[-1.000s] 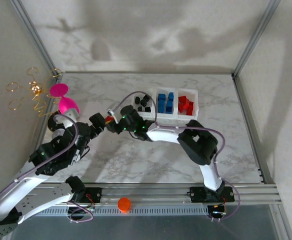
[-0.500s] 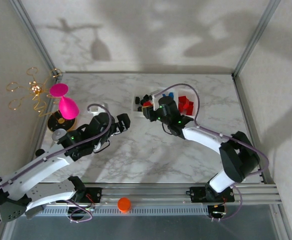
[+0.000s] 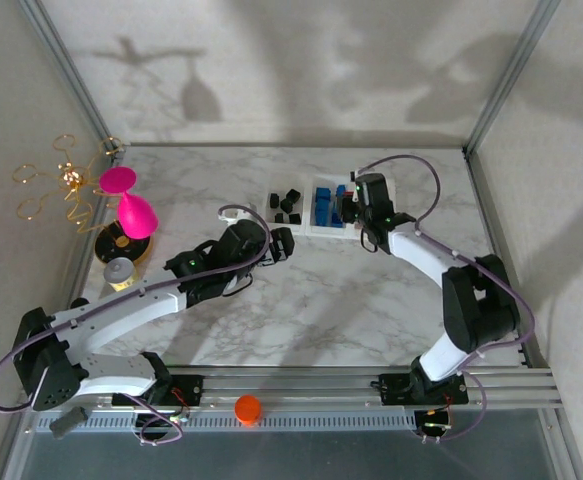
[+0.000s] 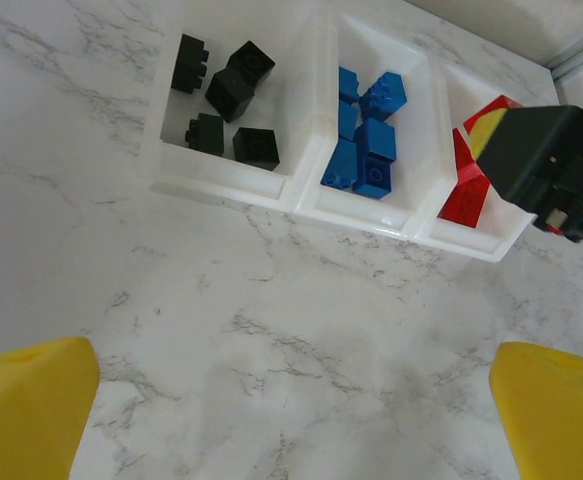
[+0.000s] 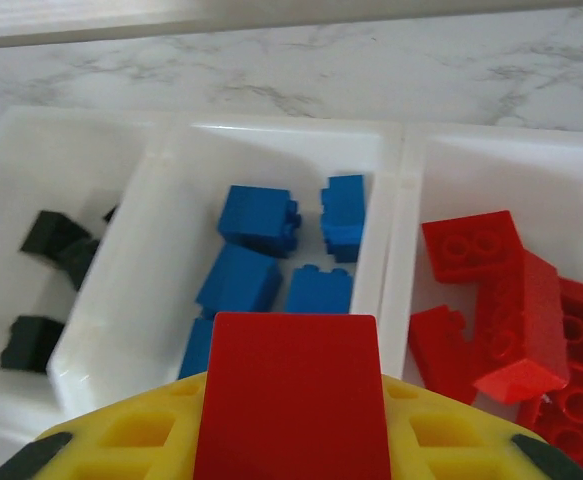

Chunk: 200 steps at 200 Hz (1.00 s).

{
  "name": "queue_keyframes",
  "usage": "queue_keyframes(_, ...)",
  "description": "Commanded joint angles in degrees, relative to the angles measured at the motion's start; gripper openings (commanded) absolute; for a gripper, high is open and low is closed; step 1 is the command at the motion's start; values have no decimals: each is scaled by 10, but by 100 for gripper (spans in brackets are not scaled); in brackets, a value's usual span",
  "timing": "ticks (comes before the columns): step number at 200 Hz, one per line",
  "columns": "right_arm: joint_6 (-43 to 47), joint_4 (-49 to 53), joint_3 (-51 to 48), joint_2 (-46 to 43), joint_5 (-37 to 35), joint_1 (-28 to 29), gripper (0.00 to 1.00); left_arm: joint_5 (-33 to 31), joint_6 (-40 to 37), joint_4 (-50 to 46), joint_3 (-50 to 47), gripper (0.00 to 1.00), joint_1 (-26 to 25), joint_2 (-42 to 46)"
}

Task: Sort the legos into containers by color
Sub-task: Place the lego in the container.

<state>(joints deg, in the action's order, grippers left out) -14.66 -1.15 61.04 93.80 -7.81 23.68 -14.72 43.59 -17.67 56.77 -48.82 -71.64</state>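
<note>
Veined marble (image 3: 321,300); white trays (image 4: 316,100); right tool (image 3: 354,207) grips red brick (image 5: 291,400)

Marble-veined white tabletop (image 3: 301,330); pale walls (image 3: 371,60), soft shadows; aluminium corner posts (image 3: 507,80).

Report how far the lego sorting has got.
Mostly done: black legos sit in the left tray, blue legos in the middle tray, red legos in the right tray. In hand: the right fingers are shut on one more red brick above the trays. Left: dropping it in with the reds. The left fingers are open over the marble table, holding nothing.
</note>
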Motion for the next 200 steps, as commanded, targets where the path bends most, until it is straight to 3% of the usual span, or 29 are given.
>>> queue_keyframes(1,-13,15,41,30,-36,-20,16,0,-11,25,12,99,-4,-6)
queue_keyframes(62,-25,46,102,115,-21,-90,19,-26,-15,29,-2,100,-2,-12)
queue_keyframes(100,-17,52,115,105,-23,-97,48,-60,-28,29,3,100,-1,-13)
queue_keyframes(147,-20,67,83,-1,-39,-105,91,-117,-72,48,-5,99,15,6)
queue_keyframes(156,-22,61,59,-35,-50,-109,98,-142,-86,58,-15,100,22,15)
queue_keyframes(200,-36,-17,-108,-186,-139,-180,98,-353,-199,149,-97,100,79,41)
